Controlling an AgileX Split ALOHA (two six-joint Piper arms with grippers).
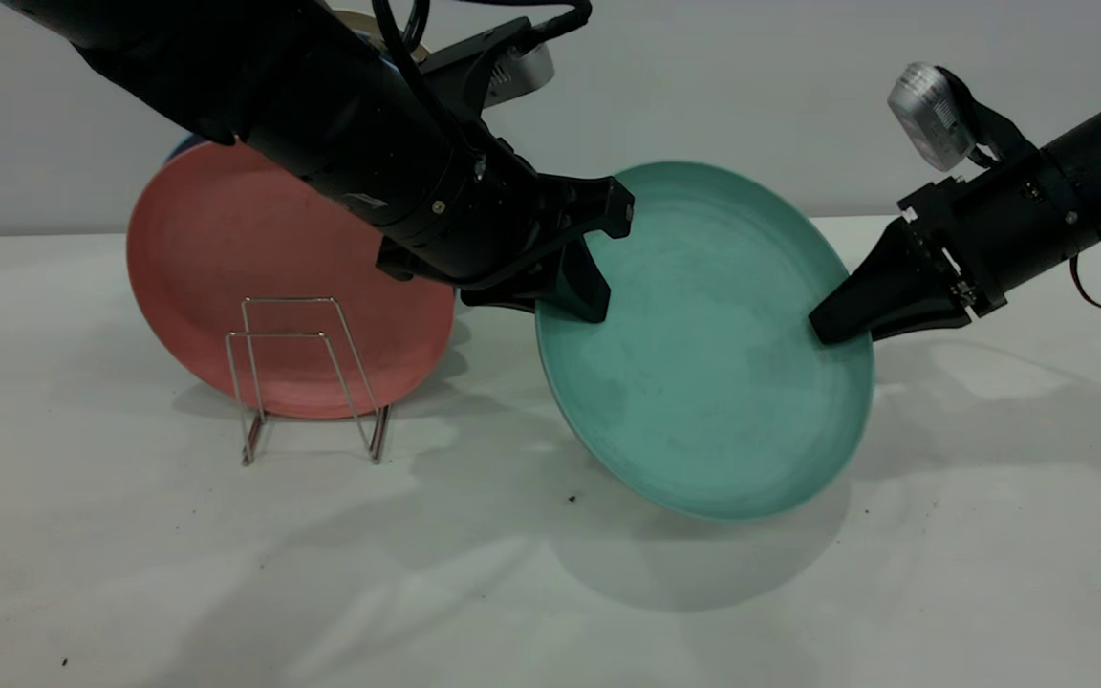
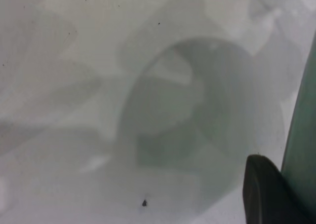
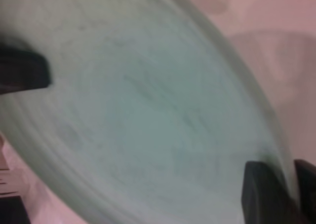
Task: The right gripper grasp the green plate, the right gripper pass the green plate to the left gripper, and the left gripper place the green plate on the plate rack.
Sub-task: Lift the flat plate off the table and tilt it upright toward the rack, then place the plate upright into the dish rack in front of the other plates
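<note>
The green plate [image 1: 703,363] hangs upright and tilted above the table, between both arms. My right gripper [image 1: 828,330] is opening at its right rim; in the right wrist view [image 3: 289,194] the rim sits between the two fingers. My left gripper [image 1: 589,287] is at the plate's left rim, one blocky finger pressed on the front face and the other hidden behind the plate. That finger [image 2: 266,194] lies against the plate's edge [image 2: 303,135] in the left wrist view. The plate rack [image 1: 307,377] stands on the table to the left, its front slot without a plate.
A salmon-pink plate [image 1: 226,248] stands upright in the rack, behind the front slot, with a blue edge [image 1: 183,145] showing behind it. The white table [image 1: 550,592] extends forward, with small dark specks. The left arm reaches over the pink plate.
</note>
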